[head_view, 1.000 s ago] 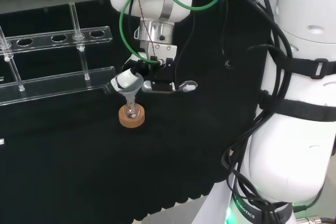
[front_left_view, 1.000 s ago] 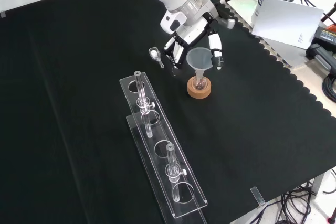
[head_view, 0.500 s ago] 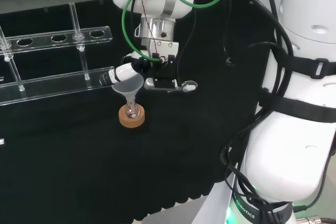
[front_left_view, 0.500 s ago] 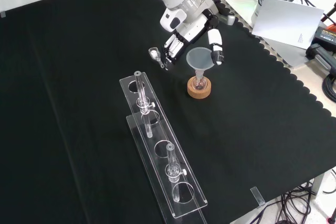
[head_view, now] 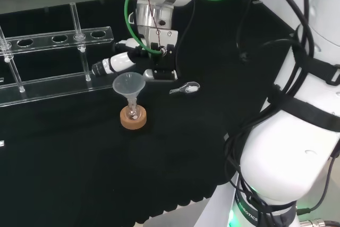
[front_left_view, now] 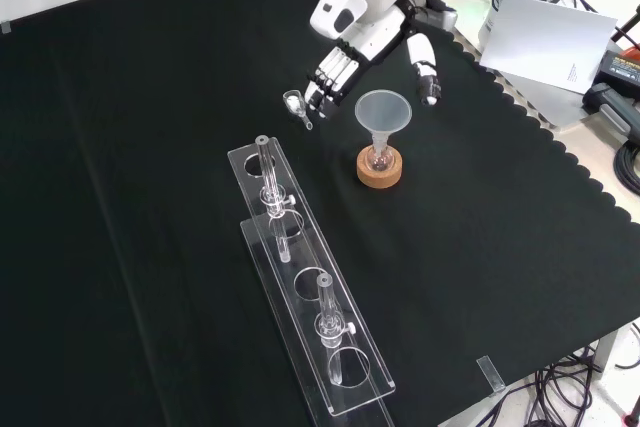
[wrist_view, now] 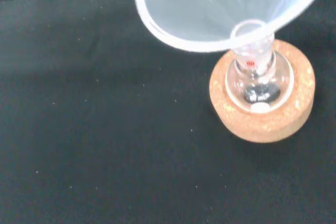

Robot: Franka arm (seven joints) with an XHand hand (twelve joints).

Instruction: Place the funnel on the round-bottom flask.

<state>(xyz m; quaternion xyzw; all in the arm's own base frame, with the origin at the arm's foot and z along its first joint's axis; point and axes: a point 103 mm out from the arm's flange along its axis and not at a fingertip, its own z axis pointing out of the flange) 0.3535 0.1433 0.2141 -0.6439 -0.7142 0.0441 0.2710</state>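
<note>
While the funnel (front_left_view: pixel 382 113) stands with its stem down in the neck of the flask (front_left_view: pixel 378 156), the hand (front_left_view: pixel 372 45) hangs above and behind it with its fingers (front_left_view: pixel 329 75) straight and spread and its thumb (front_left_view: pixel 426 59) out to the other side, holding nothing. From the front view the funnel's cone sits just below the gap between fingers and thumb, clear of both, so the hand lies up and away from it toward the view's top. The head view agrees: the hand (head_view: pixel 151 59) is above and slightly beyond the funnel (head_view: pixel 128 85), with a finger (head_view: pixel 109 65) reaching left over the cloth and touching nothing. The funnel's long axis runs close to upright, mouth up and stem down; from the wrist view the cone (wrist_view: pixel 226 3) looks tipped a little off the neck's line, though that may be the angle of sight. The flask (wrist_view: pixel 258 83) rests in its cork ring (wrist_view: pixel 262 109), which lies flat on the cloth (front_left_view: pixel 150 127), and something small and dark shows in its bulb. By these views the placing looks done, and any next move would be a plain lift away; the risk is a trailing finger brushing the cone's rim and tipping the funnel out. A small clear scoop (front_left_view: pixel 297 104) lies just beside the fingertips, and a clear rack (front_left_view: pixel 300 287) stands nearer the camera, well apart from the flask.
</note>
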